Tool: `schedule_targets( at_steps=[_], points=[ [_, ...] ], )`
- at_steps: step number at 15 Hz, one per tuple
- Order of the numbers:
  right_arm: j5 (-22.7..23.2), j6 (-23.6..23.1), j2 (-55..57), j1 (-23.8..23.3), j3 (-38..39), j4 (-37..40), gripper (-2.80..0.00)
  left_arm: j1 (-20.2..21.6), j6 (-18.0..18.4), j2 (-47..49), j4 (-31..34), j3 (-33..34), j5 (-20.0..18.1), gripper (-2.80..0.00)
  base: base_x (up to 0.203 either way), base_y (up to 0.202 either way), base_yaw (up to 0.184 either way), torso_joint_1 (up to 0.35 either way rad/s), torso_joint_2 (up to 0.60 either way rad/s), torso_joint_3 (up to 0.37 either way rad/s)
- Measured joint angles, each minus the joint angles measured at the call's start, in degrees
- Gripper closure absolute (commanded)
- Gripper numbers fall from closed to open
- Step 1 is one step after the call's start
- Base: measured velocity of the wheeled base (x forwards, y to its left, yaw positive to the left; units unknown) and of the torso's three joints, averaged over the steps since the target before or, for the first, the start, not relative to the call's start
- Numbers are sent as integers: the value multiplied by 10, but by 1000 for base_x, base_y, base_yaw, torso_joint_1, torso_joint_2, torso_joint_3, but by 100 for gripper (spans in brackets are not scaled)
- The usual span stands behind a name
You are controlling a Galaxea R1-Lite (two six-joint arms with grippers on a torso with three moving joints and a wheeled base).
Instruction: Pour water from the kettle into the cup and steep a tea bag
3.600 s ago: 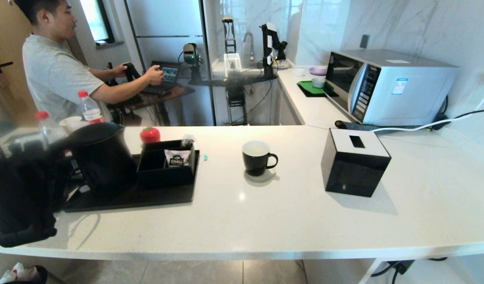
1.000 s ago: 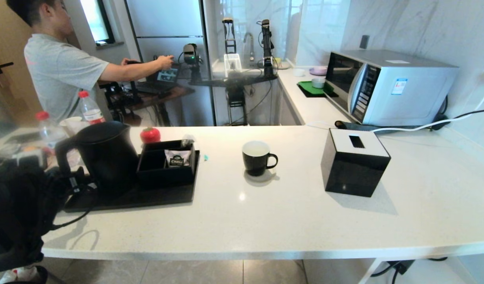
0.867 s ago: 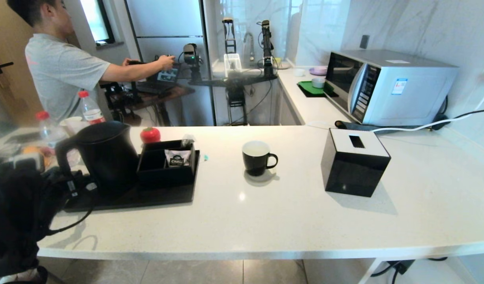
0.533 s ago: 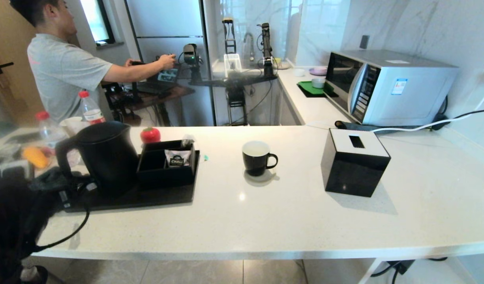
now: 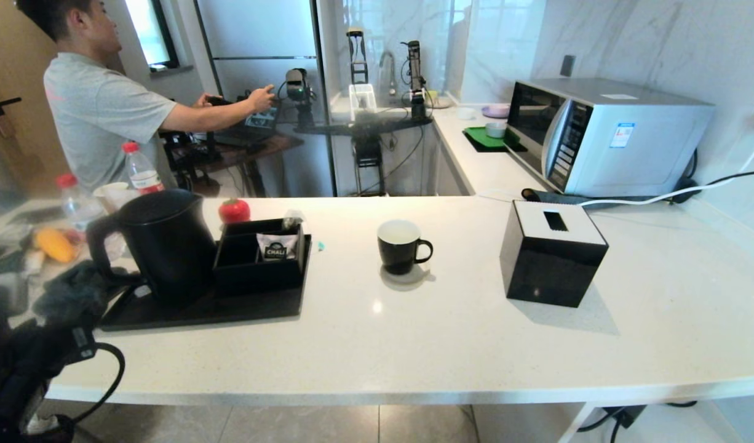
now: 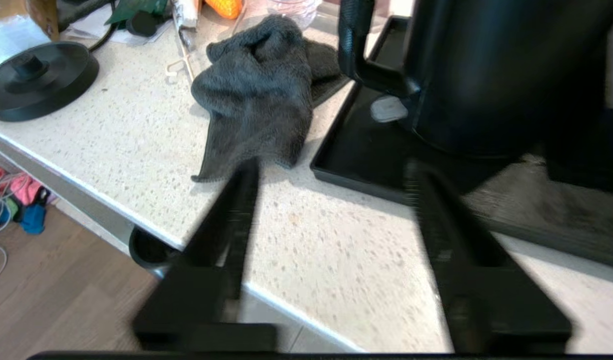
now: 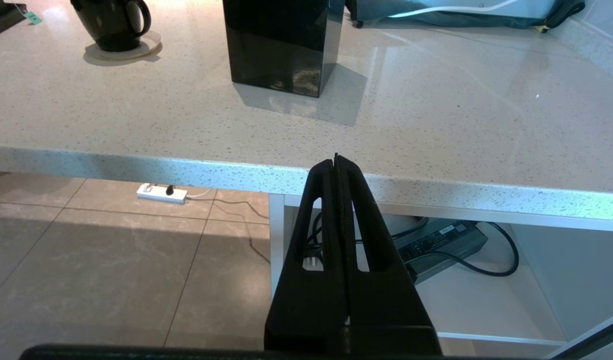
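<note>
The tall matte-black jug kettle [image 5: 168,243] stands on the black tray [image 6: 366,165]. The left gripper [image 6: 331,172], fingers apart and empty, is to be aligned squarely with the kettle's loop handle [image 6: 359,47] before closure.

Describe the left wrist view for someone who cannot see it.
An open left gripper, holding nothing, hangs above the edge of a speckled white stone counter. Ahead stands a tall matte-black kettle on a flat black tray, with a crumpled dark grey cloth beside the tray.
</note>
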Motion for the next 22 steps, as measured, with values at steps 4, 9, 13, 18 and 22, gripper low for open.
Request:
schedule_targets(
  at_steps=[4, 9, 13, 18, 22],
  points=[
    [0, 0, 0, 0, 0, 0, 0, -35, 3, -56, 0, 13, 3, 0, 0, 0, 0, 0, 0, 0],
    [0, 0, 0, 0, 0, 0, 0, -139, 27, -118, 0, 13, 3, 0, 0, 0, 0, 0, 0, 0],
    [0, 0, 0, 0, 0, 0, 0, -272, 56, -162, 1, -27, 4, 0, 0, 0, 0, 0, 0, 0],
    [0, 0, 0, 0, 0, 0, 0, -342, 69, -270, 289, -198, 2, 0, 0, 0, 0, 0, 0, 0],
    [0, 0, 0, 0, 0, 0, 0, -350, 58, -329, 647, -383, -3, 0, 0, 0, 0, 0, 0, 0]
  ],
)
